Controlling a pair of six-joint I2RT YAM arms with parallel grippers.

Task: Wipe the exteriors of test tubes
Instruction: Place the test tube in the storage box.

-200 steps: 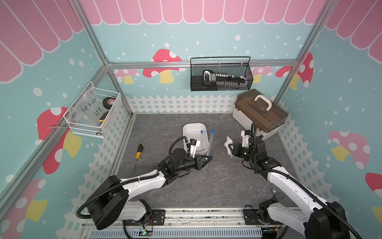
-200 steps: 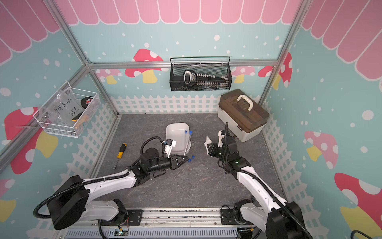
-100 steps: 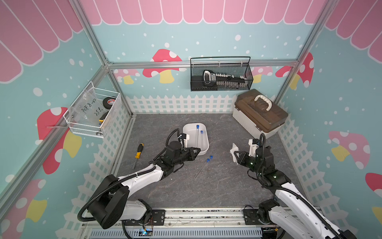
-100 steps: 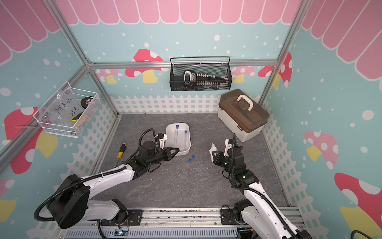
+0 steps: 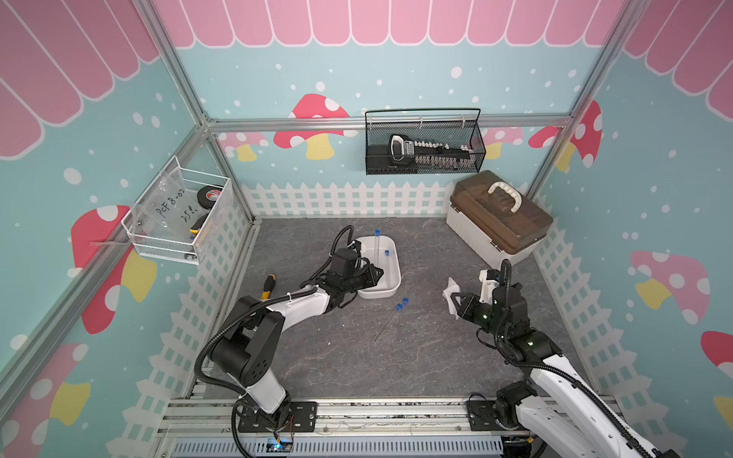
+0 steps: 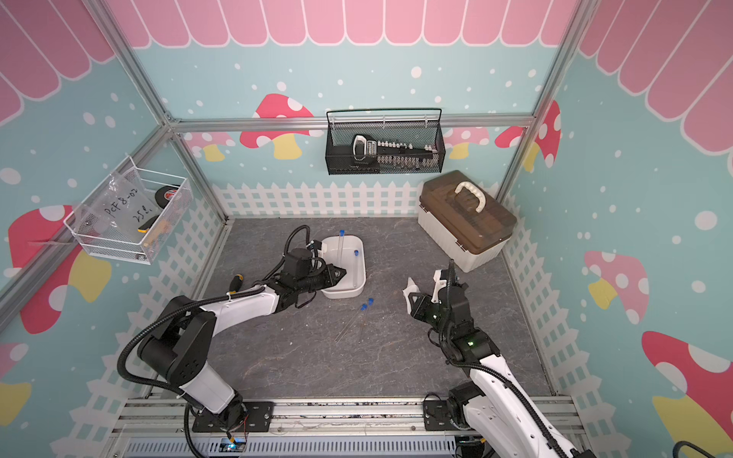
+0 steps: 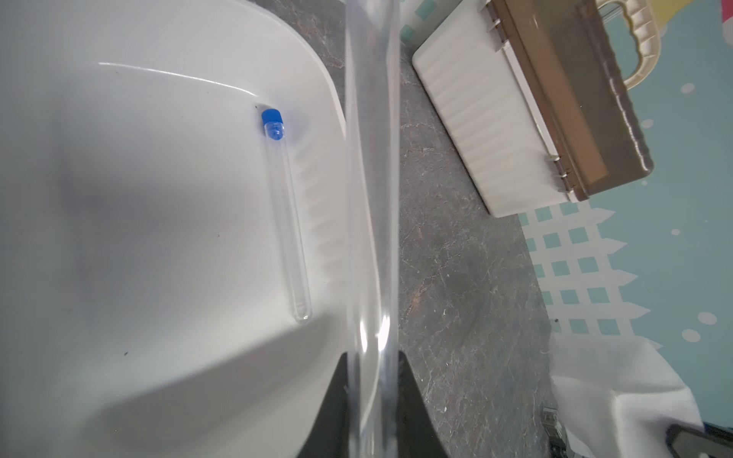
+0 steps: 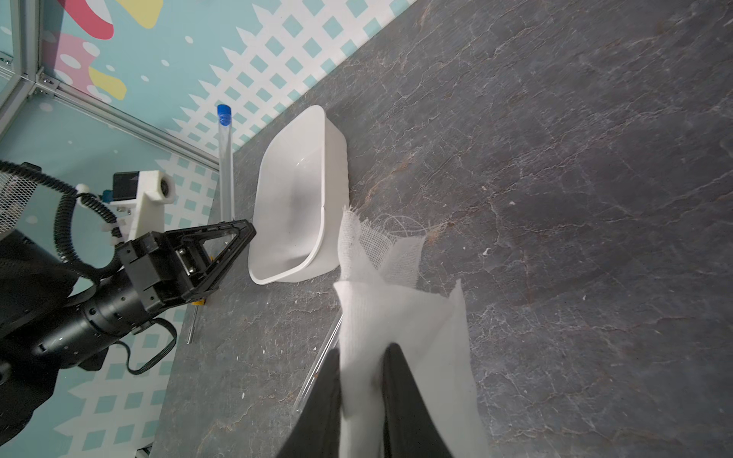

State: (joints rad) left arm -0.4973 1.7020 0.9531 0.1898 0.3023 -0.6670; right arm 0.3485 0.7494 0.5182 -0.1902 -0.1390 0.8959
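Centre-far on table (image 5: 337,357): white tub (image 5: 377,294) holds one capped tube (image 7: 287,222) lying flat; left gripper (image 7: 372,365) clamps second tube (image 5: 377,248) over it; right gripper (image 8: 363,353) pinches gauze (image 8: 396,317).

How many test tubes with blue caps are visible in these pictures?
4. The held tube is in the left gripper, above the white tub; a second tube lies inside that tub; two more tubes lie side by side on the table beside it. None seems hidden.
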